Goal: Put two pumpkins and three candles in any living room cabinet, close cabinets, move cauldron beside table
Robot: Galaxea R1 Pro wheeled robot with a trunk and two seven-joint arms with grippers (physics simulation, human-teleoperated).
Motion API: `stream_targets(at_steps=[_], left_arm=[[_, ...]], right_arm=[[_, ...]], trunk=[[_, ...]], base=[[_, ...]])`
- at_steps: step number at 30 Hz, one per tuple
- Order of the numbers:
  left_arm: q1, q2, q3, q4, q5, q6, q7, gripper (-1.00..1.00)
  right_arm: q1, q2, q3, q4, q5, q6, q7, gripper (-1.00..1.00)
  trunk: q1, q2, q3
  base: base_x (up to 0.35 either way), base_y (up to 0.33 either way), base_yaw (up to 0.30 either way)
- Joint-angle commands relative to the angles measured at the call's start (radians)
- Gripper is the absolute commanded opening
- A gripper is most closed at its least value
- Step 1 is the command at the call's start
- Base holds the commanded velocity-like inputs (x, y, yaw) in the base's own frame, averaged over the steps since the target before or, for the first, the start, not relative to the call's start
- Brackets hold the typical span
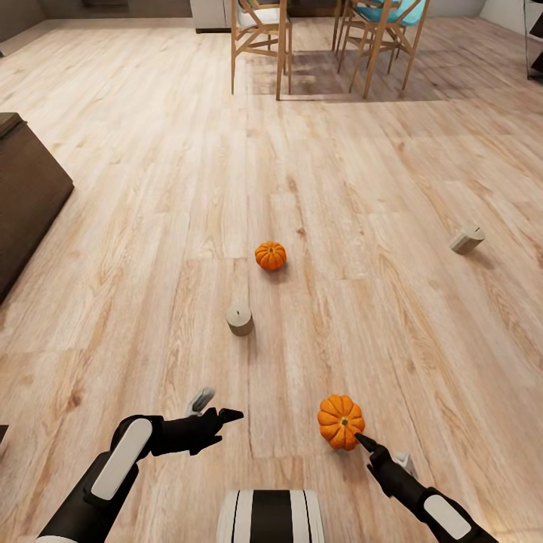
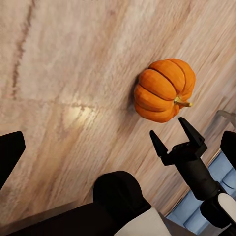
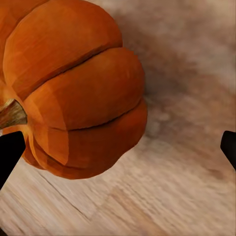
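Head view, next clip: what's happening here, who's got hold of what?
Nothing is held yet. The right gripper, open, is at the near pumpkin on the wooden floor, one fingertip touching or nearly touching it. The left gripper hangs open and empty above the floor. A second pumpkin and two candles lie farther out, one candle tipped over.

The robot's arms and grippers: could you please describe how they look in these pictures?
Both arms are glossy black with rounded joints and elongated white panels along the forearms. The left gripper and right gripper each have two slim black fingers tapering to pointed tips, with a small light-grey part beside the wrist. No cables or markings are visible. In the left wrist view the right gripper's fingers look like sharp black wedges.
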Motion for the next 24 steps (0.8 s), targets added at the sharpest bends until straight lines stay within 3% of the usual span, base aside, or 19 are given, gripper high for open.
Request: stream_targets(at_steps=[1,24], left_arm=[[0.0,0.001,-0.001,-0.001,0.007,0.002,0.006,1.0],[0.0,0.001,-0.003,-0.001,0.006,0.001,0.007,1.0]], right_arm=[[0.0,-0.001,0.005,0.0,-0.008,0.004,0.004,1.0],[0.0,-0.001,0.004,0.007,-0.007,0.002,0.004,1.0]], trunk=[[0.0,0.0,-0.001],[0.0,0.0,-0.001]], base=[[0.0,0.0,0.0],[0.081,-0.015,0.0]])
